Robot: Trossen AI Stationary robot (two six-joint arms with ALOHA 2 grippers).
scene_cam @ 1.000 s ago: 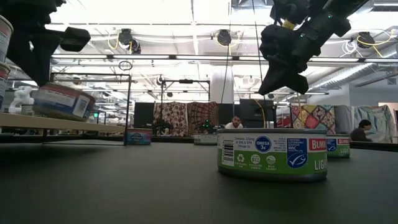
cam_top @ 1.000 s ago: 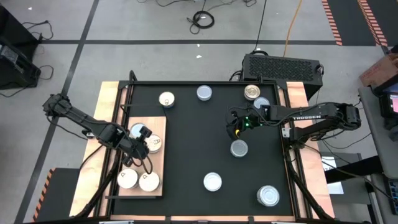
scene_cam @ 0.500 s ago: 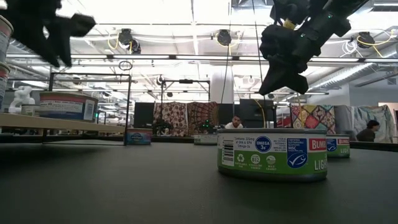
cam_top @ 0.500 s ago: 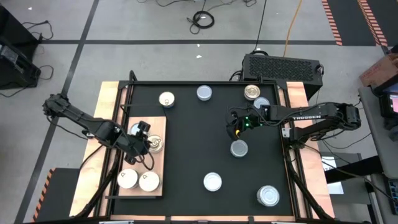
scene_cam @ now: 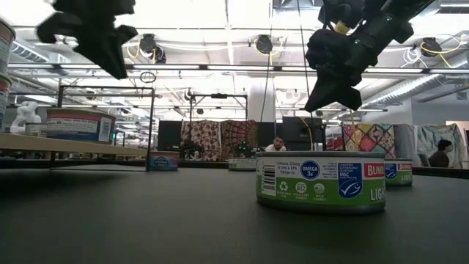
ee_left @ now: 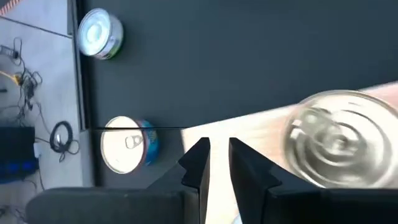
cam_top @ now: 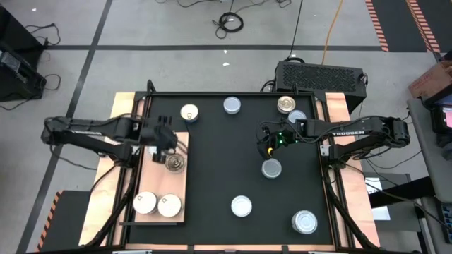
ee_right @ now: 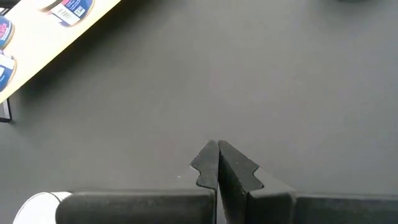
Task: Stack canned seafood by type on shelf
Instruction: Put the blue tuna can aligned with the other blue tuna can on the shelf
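altogether: ten tins, three on the shelf [cam_top: 164,185], seven on the black mat [cam_top: 226,176]. left gripper [cam_top: 167,134] slightly parted, empty, over the shelf's far end; right gripper [cam_top: 265,149] clenched, empty. the low and wrist views show labels.

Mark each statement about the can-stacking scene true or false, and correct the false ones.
1. Three cans sit on the shelf. True: a silver can and two cream cans.
2. The left claw holds a can. False: it hangs empty above the shelf's far end, its fingers nearly together.
3. The right claw is shut. True: its fingers meet above the bare mat.
4. A can lies directly under the right claw. False: the grey can lies on the mat just nearer the front edge than that claw.
5. All cans are already on the shelf. False: several still lie on the mat.
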